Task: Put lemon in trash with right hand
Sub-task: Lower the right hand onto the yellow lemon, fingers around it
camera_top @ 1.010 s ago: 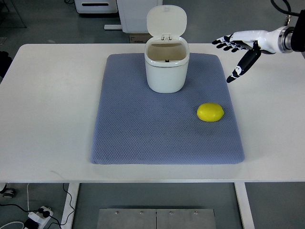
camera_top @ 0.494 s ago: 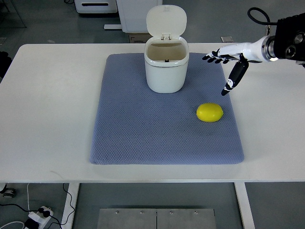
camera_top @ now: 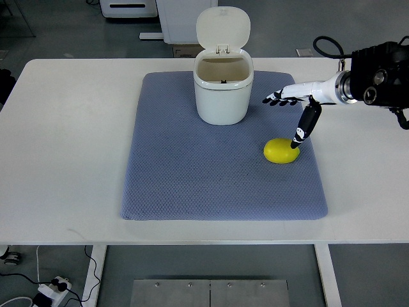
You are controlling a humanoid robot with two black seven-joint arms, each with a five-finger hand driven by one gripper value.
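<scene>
One camera view is on record, looking steeply down on a white table (camera_top: 64,128). A blue-grey mat (camera_top: 192,173) lies flat on the table centre. On the mat's far edge stands a white trash bin (camera_top: 223,96), upright, its hinged lid (camera_top: 222,27) raised and tilted back, the interior exposed. The lemon (camera_top: 281,150) rests on the mat's right portion, nearer the camera than the bin and well apart from it, close to the mat's right edge.

The right hand (camera_top: 297,105) enters from the right edge with a dark wrist housing (camera_top: 380,75) behind it. It hangs above the mat's right side, between bin and lemon. Its fingers (camera_top: 276,99) are spread apart and extended toward the bin, holding nothing. The thumb (camera_top: 305,126) points down toward the lemon; its dark tip sits at the lemon's upper right edge, though actual contact cannot be confirmed from this angle. The lemon is not grasped.

Floor, cables and a power strip (camera_top: 51,289) show below the table's near edge.
</scene>
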